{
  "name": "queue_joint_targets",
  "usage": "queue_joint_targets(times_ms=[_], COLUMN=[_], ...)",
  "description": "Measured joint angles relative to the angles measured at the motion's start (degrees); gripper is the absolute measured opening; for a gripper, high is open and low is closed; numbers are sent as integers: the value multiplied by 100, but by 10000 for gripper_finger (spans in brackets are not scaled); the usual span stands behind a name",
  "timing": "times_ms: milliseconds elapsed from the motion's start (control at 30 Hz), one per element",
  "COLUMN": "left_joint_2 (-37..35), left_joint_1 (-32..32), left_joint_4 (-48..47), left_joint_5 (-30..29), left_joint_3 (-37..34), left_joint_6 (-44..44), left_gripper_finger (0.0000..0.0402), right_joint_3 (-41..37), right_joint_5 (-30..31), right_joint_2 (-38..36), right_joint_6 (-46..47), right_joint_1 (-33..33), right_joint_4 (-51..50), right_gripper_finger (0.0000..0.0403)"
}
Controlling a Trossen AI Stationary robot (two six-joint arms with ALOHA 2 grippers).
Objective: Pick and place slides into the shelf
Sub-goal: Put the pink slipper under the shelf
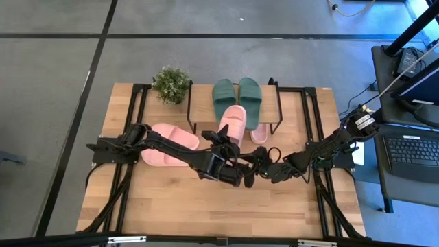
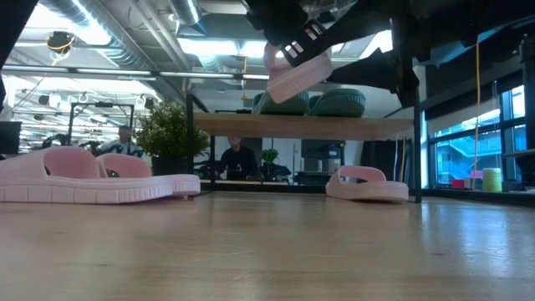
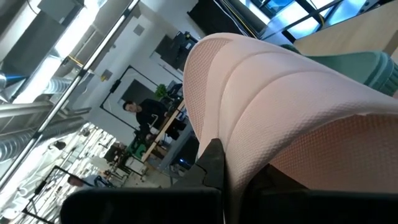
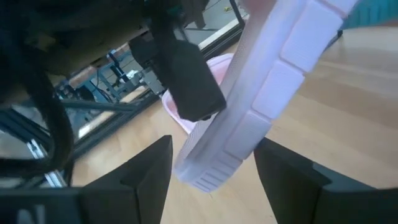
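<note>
Overhead and counter-level views of a 2-arm rig mid-transfer. The left tool (image 1: 230, 152) is pressed together on the strap of 1 pink slide (image 1: 233, 122), which hangs tilted in the air with its toe over the front edge of the shelf (image 1: 203, 103). The low view shows this slide above the level of the top board, heel down, sole facing the counter. The dark green pair (image 1: 236, 99) already lies side by side on the board, just beside the carried slide. A pink pair (image 1: 169, 143) lies on the counter (image 1: 206, 206) beneath the left arm, and 1 more pink slide (image 1: 259, 134) lies partly under the shelf's front edge. A potted plant (image 1: 171, 84) stands at the shelf's left end.

The right tool (image 1: 266, 165) hovers with fingers spread just beside the heel, gripping nothing; its wrist view looks up at the slide's ribbed sole.

To do this step well, the judgement is: level the slide before lowering it, steer it onto the bare board left of the green pair, and release only once the sole rests flat. A tilted release risks the slide tipping off the front edge.
</note>
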Motion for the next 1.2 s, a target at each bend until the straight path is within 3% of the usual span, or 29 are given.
queue_joint_targets(times_ms=[400, 800, 1200], left_joint_2=[0, 0, 0], left_joint_1=[-206, -259, -304], left_joint_4=[225, 579, 575], left_joint_5=[13, -4, -22], left_joint_3=[0, 0, 2], left_joint_6=[272, 839, 1088], left_gripper_finger=[2, 2, 51], right_joint_3=[9, 9, 7], right_joint_5=[-520, -748, -766], right_joint_2=[28, 68, 69], right_joint_6=[-324, -748, -1352], right_joint_1=[-118, -122, -122], right_joint_4=[-86, -250, -196], right_gripper_finger=[208, 81, 77])
